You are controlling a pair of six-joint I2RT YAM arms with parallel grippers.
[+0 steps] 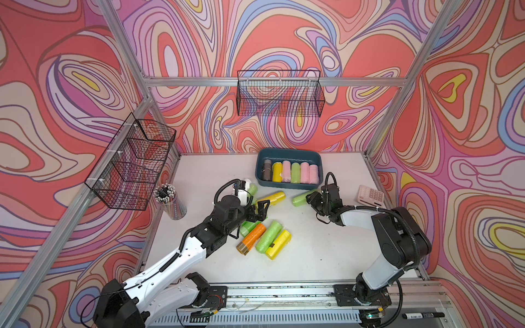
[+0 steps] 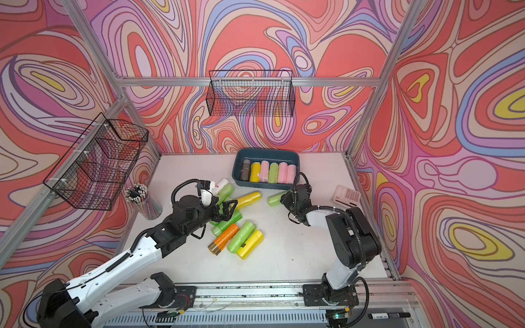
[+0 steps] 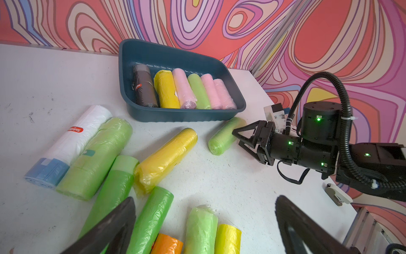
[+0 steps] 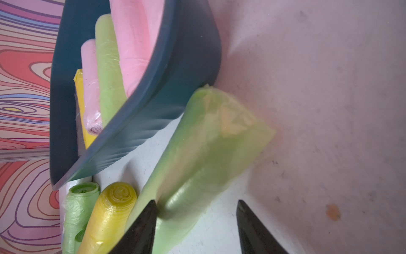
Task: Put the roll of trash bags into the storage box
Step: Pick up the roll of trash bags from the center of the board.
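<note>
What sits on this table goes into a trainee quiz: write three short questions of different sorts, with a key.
1. How many rolls lie in the storage box?
2. True or false: the left tool is shut on a yellow roll.
3. Which roll lies between the fingers of the right tool? A pink, B light green, C orange.
Key: 1 six. 2 false: open, empty. 3 B, the light green roll.
</note>
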